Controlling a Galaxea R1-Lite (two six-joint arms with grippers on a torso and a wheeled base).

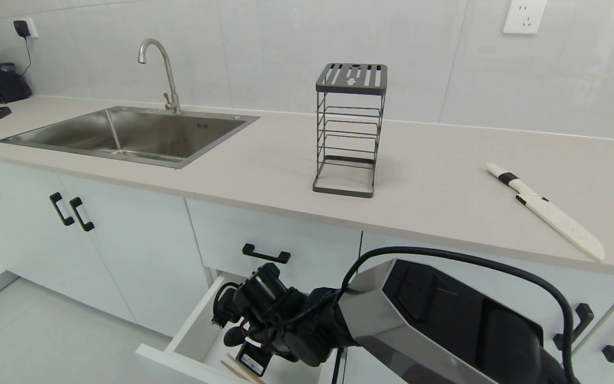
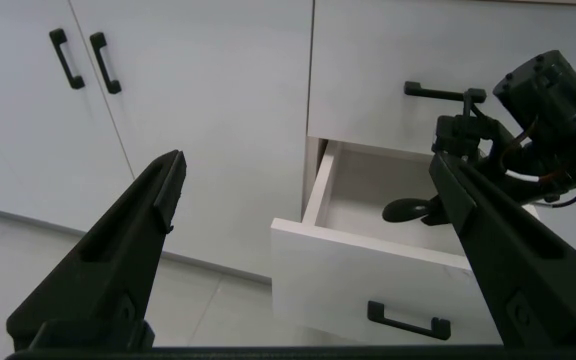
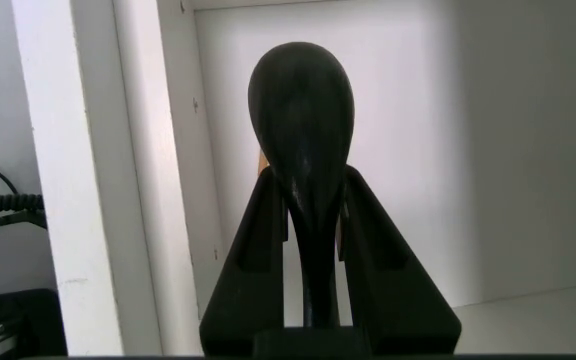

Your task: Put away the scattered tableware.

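the right gripper (image 3: 310, 215), clamped on the black spoon (image 3: 301, 110), hangs over the open drawer (image 2: 368, 290). the drawer's side wall (image 3: 158, 180) stands close on one flank of it, and white drawer floor lies open on the other flank and ahead. wooden sticks (image 1: 240, 369) lie on the floor just beneath. above it the upper drawer's handle (image 1: 266, 254) juts out. the left gripper (image 2: 308, 170), spread wide, faces the drawer across free air.

On the table (image 1: 264, 165) the sink (image 1: 126, 133) is at the left and the rack (image 1: 349, 130) stands in the middle. The knife (image 1: 547, 210) lies far to the right, near the front edge. Below the rack the drawer (image 1: 192, 325) stands open. The spoon (image 3: 300, 110) hangs over its inside, and two sticks (image 1: 237, 369) lie in it.
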